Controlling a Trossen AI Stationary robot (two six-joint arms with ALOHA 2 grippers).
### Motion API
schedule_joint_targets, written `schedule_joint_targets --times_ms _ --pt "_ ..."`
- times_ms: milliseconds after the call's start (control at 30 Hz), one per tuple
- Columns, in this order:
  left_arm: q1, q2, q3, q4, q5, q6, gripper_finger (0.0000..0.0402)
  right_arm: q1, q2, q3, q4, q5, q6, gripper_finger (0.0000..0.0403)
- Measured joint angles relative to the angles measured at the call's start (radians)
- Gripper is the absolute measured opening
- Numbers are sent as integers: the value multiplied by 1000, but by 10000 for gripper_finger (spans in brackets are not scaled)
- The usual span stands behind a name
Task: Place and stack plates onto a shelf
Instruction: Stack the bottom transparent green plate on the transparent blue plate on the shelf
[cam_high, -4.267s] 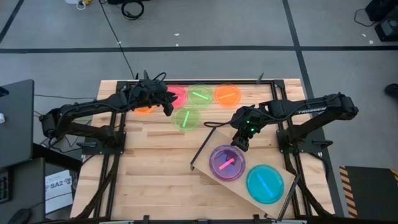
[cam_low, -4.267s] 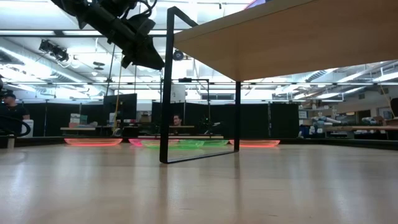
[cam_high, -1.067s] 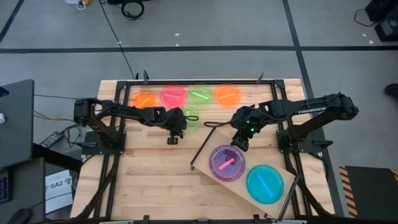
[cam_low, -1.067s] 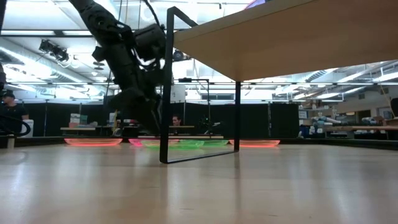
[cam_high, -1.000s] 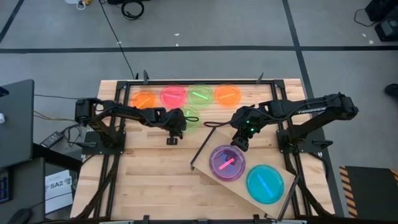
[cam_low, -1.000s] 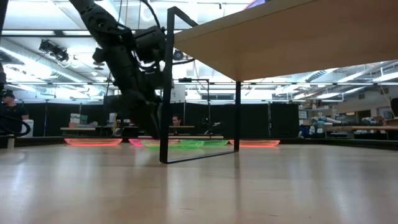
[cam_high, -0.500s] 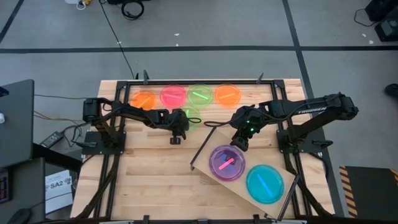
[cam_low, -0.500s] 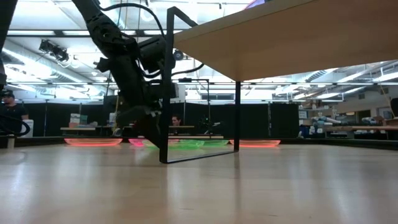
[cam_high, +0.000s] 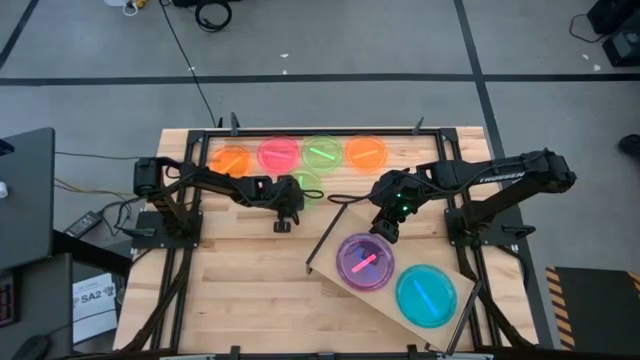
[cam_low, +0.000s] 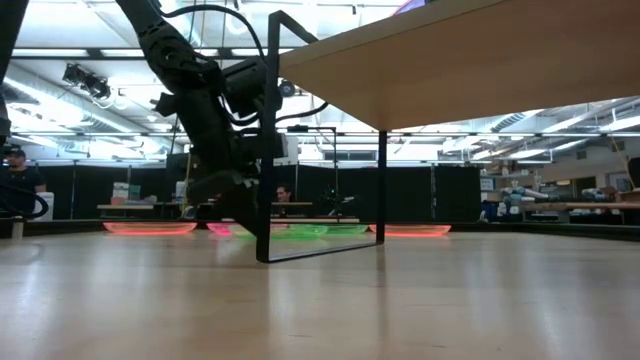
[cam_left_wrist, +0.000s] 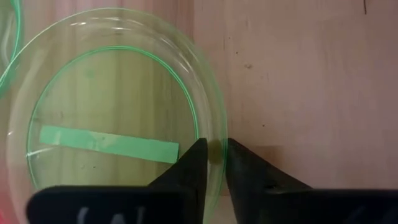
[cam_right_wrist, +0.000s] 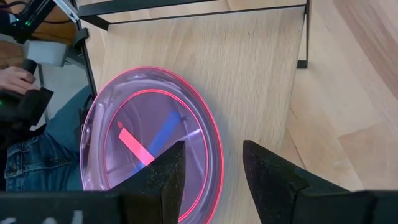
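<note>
1. On the worktop (cam_high: 250, 290), near its far edge, a green plate (cam_left_wrist: 118, 124) lies flat, with a green streak across it.
2. At that plate's rim, the left gripper (cam_left_wrist: 211, 158) has one finger (cam_left_wrist: 193, 163) inside the rim and the other outside, nearly together, pinching the rim between them.
3. From above, the left gripper (cam_high: 287, 193) covers most of this green plate (cam_high: 305, 187); only an arc of it shows.
4. Along the far edge sit four more plates in a row: orange plate (cam_high: 231, 160), pink plate (cam_high: 279, 154), second green plate (cam_high: 322, 152), second orange plate (cam_high: 366, 152).
5. At table height, the left arm (cam_low: 215, 130) reaches down to the worktop beside a black shelf leg (cam_low: 265, 140), with the plate row glowing behind it.
6. Toward the near right, the shelf (cam_high: 330, 262) stands at an angle to the worktop edges.
7. On the shelf lie a purple-looking stack (cam_high: 364, 262), pink over blue in the right wrist view, and a blue plate (cam_high: 426, 296) beside it.
8. Above the shelf's far end, just beside the stack (cam_right_wrist: 149, 146), the right gripper (cam_right_wrist: 211, 168) hangs with fingers partly open, holding nothing.
9. Beyond the shelf edge in the right wrist view, a person (cam_right_wrist: 37, 149) in jeans shows.
</note>
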Motion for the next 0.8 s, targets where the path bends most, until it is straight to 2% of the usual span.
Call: schedule_joint_targets --times_ms 200,533,800 --pt "2 0 0 4 -12 -1 10 0 0 0 0 0 0 166" --pt "-20 -48 -2 -39 -45 -4 6 0 0 0 2 0 0 166" --pt "-53 -162 -2 -53 -46 -30 5 0 0 0 5 0 0 166"
